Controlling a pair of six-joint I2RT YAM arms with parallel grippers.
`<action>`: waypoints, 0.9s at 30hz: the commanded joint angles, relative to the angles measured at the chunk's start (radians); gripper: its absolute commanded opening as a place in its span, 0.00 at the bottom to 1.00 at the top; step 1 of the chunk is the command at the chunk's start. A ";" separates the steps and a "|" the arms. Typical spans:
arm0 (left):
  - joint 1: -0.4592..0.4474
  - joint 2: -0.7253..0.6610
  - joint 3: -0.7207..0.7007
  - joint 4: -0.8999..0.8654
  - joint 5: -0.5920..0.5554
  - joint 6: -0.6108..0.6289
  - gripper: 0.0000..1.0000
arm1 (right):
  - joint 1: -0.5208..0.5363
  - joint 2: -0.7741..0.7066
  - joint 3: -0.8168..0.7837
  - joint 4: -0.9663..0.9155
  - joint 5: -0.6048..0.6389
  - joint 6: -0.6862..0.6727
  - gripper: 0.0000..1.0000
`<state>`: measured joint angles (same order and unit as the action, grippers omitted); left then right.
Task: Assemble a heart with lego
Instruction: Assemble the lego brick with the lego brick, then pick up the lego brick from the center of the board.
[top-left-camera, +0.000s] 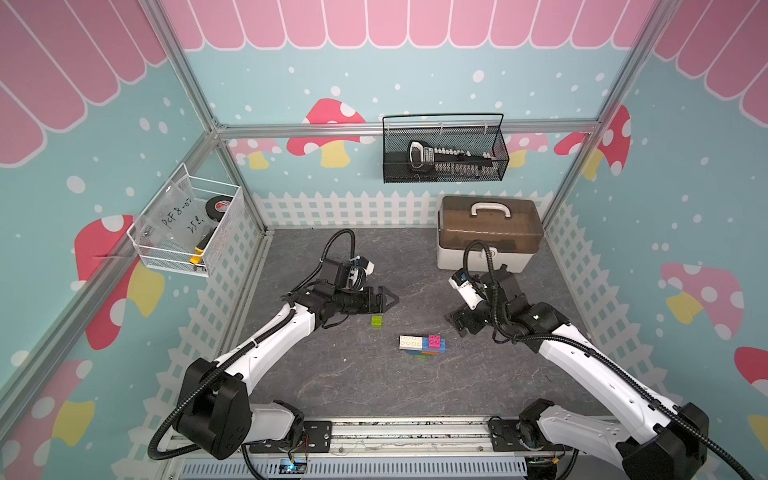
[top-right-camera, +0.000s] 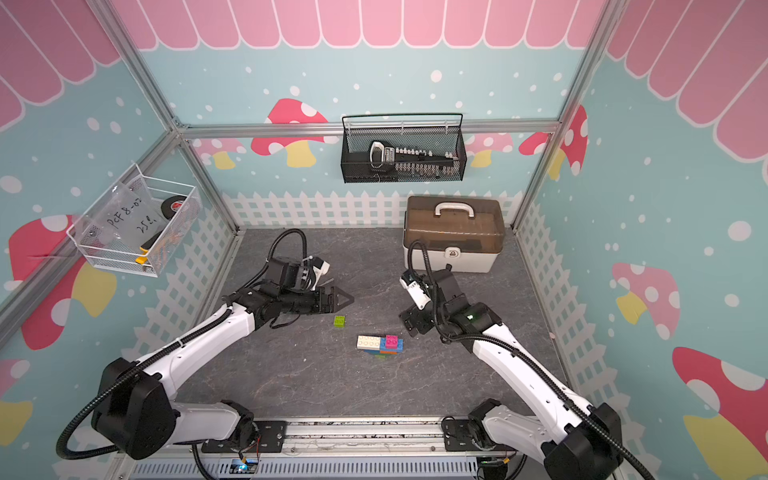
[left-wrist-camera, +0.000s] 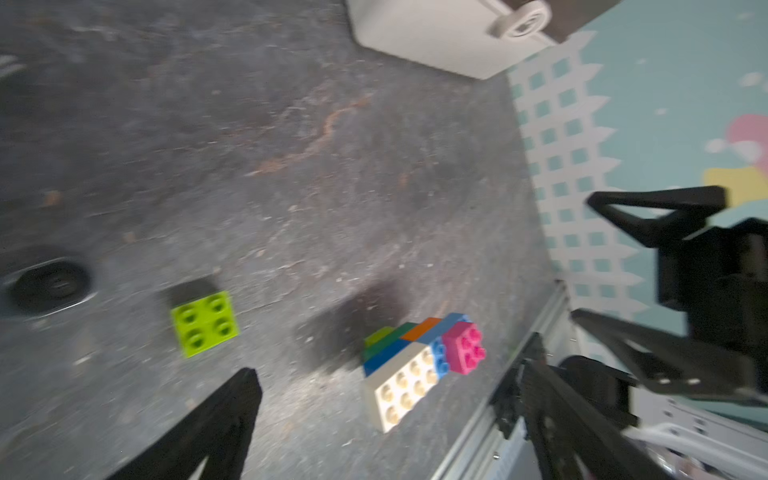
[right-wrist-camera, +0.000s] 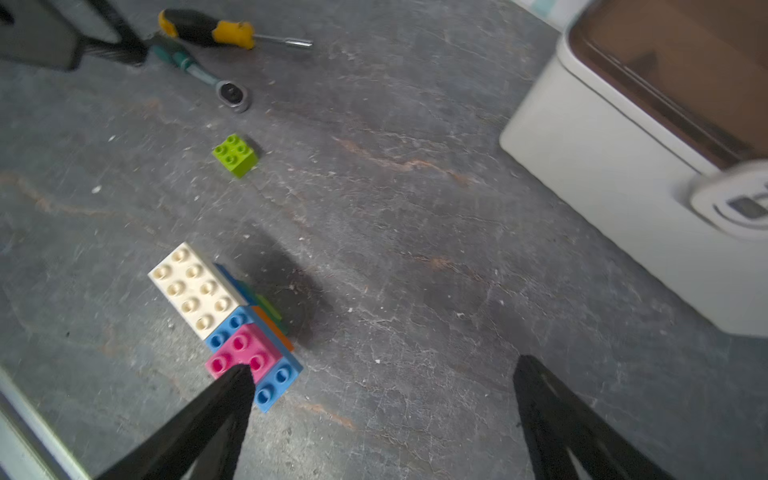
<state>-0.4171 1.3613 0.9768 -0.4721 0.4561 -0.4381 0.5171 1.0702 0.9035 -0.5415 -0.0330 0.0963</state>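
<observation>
- Left claw (top-left-camera: 388, 300) hangs above the grey counter (top-left-camera: 332, 386) with its jaws spread wide and nothing between them. It is rolled onto its side and points across toward the robot's right.
- The left arm (top-left-camera: 270, 345) stretches from the front rail diagonally toward the middle of the counter, with its forearm low and close to level.
- The right claw (top-left-camera: 457, 323) is also wide and empty, and tips down toward the middle. The right arm (top-left-camera: 582, 361) climbs from the rail's other end and bends sharply at the wrist.
- Between the two claws the heart (top-left-camera: 422, 347) stands upright on the counter, studs up, on its lime-green tip (left-wrist-camera: 379, 336).
- The right claw is near the heart's right end, and both top views show a gap between them.
- In the heart's upper course a white brick (top-left-camera: 410, 342) sits beside a blue brick (right-wrist-camera: 278, 378). A pink brick (top-left-camera: 434, 340) is seated on the blue one, and the white brick's studs are bare.
- A loose lime brick (top-left-camera: 377, 322) sits alone on the counter, apart from the heart and just on the robot's side of the left claw.
- In the right wrist view one of the claw's fingers (right-wrist-camera: 224, 399) overlaps the pink brick; that view does not settle whether they touch.
- A white toolbox (top-left-camera: 488, 237) with a smoked lid stands at the back right of the counter.
- The right wrist view shows a yellow-handled screwdriver (right-wrist-camera: 208, 29) and a ratchet wrench (right-wrist-camera: 203, 75) lying beyond the lime brick, close to the left claw.
</observation>
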 joint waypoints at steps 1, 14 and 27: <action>-0.026 0.089 0.016 -0.228 -0.315 0.060 0.86 | -0.030 -0.035 -0.090 0.139 0.040 0.295 0.97; -0.176 0.368 0.177 -0.181 -0.553 -0.059 0.61 | -0.035 -0.099 -0.284 0.212 -0.029 0.465 0.97; -0.177 0.496 0.241 -0.164 -0.532 -0.046 0.53 | -0.037 -0.089 -0.346 0.254 -0.096 0.488 0.97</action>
<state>-0.5915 1.8366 1.1812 -0.6460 -0.0643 -0.4900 0.4843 0.9707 0.5743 -0.3248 -0.0933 0.5568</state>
